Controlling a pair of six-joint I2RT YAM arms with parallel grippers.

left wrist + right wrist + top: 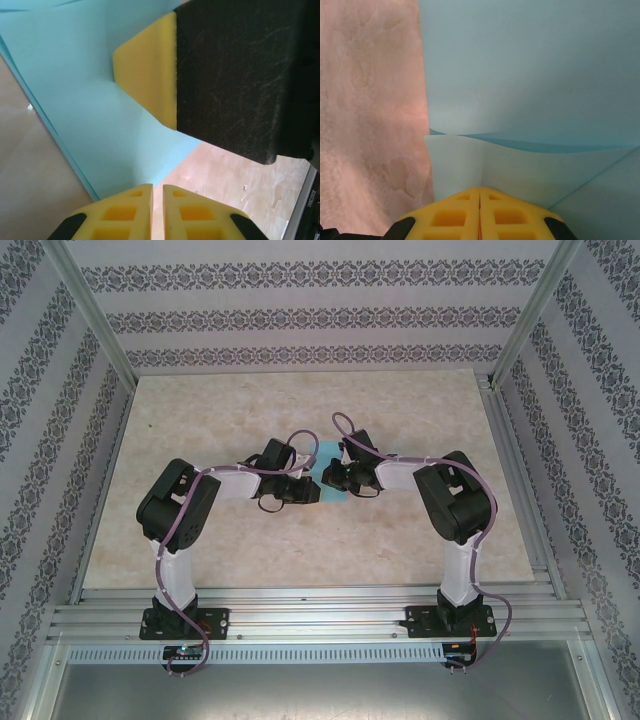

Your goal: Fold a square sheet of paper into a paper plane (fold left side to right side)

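The turquoise-blue paper (334,494) lies at the middle of the table, mostly hidden under both grippers. It looks narrow and layered. In the right wrist view an upper layer (530,65) bows up over a paler lower layer (455,160). My right gripper (480,188) is shut, its tips resting on the lower layer where a crease runs into their seam. My left gripper (158,186) has its jaws a sliver apart at a corner of the paper (90,100), with bare table showing in the gap. One yellow finger (145,75) of the right gripper presses on the sheet.
The beige marble-patterned tabletop (200,420) surrounds the paper. Patterned walls and aluminium frame rails (300,605) enclose the table. The two grippers (300,490) (330,477) sit almost touching each other over the paper.
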